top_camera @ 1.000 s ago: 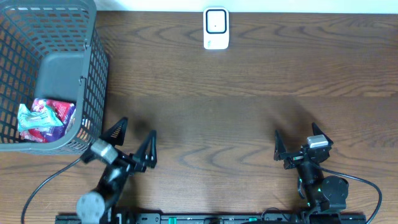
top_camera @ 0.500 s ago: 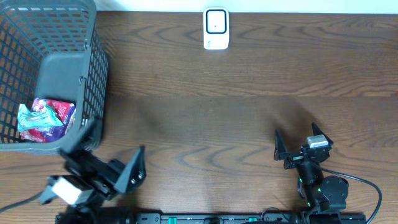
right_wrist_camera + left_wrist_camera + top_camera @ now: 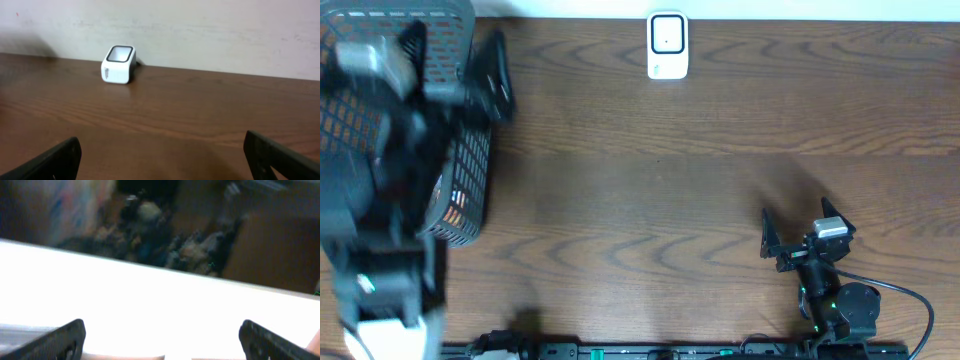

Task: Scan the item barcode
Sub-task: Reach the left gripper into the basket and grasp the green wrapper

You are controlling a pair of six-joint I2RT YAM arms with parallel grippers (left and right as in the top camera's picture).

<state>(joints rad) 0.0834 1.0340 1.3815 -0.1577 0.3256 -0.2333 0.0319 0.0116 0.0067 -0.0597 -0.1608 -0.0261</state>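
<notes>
Grey plastic mesh basket [image 3: 470, 170] sits beneath the released left claw [image 3: 453, 55]; the item inside is hidden by the arm. Reaching stage. Next: descend, grasp, carry to the small white box scanner [image 3: 667, 45]. The right claw [image 3: 796, 215] rests released on the worktop.

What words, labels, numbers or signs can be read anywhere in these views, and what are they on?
No text can be read in any view.
On the scanner: a faint mark on its side, too small to read.
On the basket: no label shows; its inside is mostly hidden by the left arm.
In the left wrist view: everything is too blurred to read.
</notes>
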